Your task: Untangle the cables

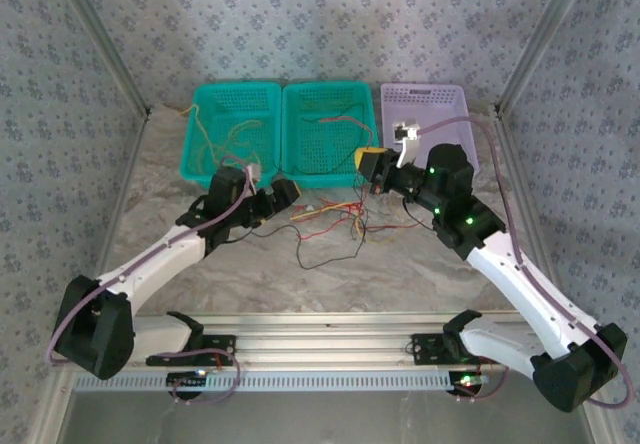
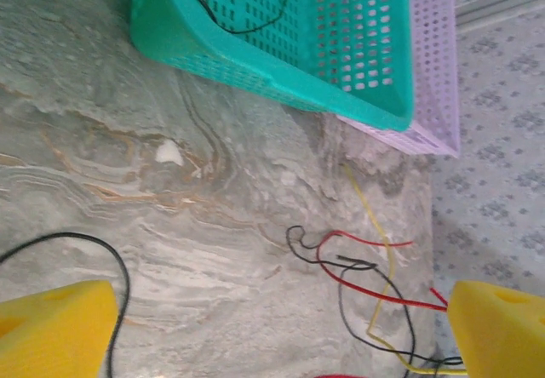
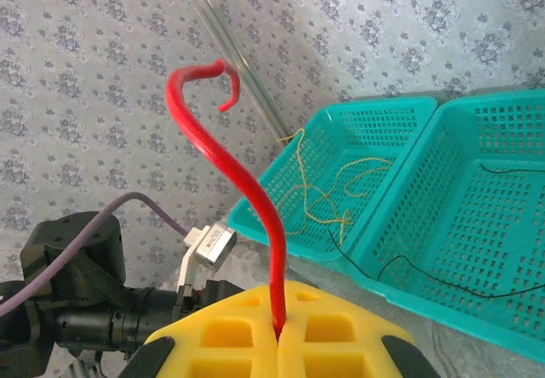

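The left gripper (image 1: 284,194) is hovering low over the grey, marble-patterned tabletop (image 1: 420,279) with its jaws spread as wide as they go. Its two yellow foam pads (image 2: 53,331) are sitting at opposite edges of the left wrist view and are gripping nothing. A thin black cable loop (image 2: 119,267) is lying on the table just beside the left pad; whether it is touching the pad I cannot tell. Ahead of the pads, the loose tangle of thin red, black and yellow cables (image 2: 366,289) is lying on the tabletop, in front of the baskets and between the two grippers. Further right, the right gripper (image 3: 278,331) is hanging near the front right corner of the middle basket. Its yellow pads are clenched on a thin red cable (image 3: 260,199), which is rising from the pinch and curling into a hook at its free end.

Along the far edge, three perforated plastic baskets are standing side by side. The left teal basket (image 1: 237,88) is holding several yellowish wires (image 3: 336,186) in loose curls. The middle teal basket (image 1: 328,86) is sitting right against it and is holding a single black wire (image 2: 243,31). The lilac basket (image 1: 422,89) is standing at the right end; what is lying inside it I cannot make out.
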You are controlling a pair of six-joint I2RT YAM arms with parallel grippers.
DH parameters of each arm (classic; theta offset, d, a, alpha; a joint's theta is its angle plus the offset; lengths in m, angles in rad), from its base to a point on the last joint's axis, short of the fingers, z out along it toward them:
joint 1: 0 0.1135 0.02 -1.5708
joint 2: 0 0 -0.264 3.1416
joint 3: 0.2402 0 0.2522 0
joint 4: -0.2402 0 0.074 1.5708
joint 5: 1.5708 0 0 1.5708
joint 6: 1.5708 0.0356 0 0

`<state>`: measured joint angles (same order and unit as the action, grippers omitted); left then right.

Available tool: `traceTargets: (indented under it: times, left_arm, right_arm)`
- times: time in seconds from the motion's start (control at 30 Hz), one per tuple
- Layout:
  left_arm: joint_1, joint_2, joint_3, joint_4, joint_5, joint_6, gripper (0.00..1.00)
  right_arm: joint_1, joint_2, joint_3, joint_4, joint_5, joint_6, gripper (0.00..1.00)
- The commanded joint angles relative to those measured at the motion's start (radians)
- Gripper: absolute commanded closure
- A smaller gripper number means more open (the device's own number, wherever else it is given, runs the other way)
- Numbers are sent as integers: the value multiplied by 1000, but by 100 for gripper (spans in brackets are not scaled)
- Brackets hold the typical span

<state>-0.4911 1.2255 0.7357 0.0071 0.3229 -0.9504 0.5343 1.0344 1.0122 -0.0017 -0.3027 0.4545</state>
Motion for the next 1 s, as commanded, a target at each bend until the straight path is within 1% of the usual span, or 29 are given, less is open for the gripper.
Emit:
traceTargets:
  times: [0.0, 0.17, 0.23, 0.33, 0.4, 0.5, 0.57, 0.67, 0.77, 0.97]
  left_arm:
    - [-6, -26, -26, 167, 65, -74, 0]
    - [-10, 16, -58, 315, 154, -175, 0]
    - [-10, 17, -67, 336, 175, -185, 0]
    - [-12, 7, -80, 354, 213, -193, 4]
    - [-18, -4, -81, 348, 244, -186, 4]
    - [-22, -36, -70, 268, 281, -127, 4]
    - [-22, -62, -51, 166, 298, -59, 6]
    - [-23, -83, -33, 45, 324, 24, 10]
    - [-26, -96, -45, 14, 347, 56, 20]
    - [-32, -78, -46, -7, 346, 98, 28]
  right_arm:
    - [1, 6, -10, 42, -30, 26, 100]
    - [1, 11, -20, 40, -21, 21, 100]
    - [2, 13, -22, 34, -16, 15, 100]
    - [-2, 15, -28, 27, 0, 8, 100]
    - [-3, 16, -31, 25, 5, 4, 100]
    - [-5, 21, -32, 22, 12, -1, 100]
    - [-4, 24, -31, 16, 22, -8, 100]
    - [-5, 33, -24, 7, 25, -17, 100]
    - [-6, 38, -23, 9, 23, -14, 100]
    - [0, 53, -18, 11, 11, -6, 100]
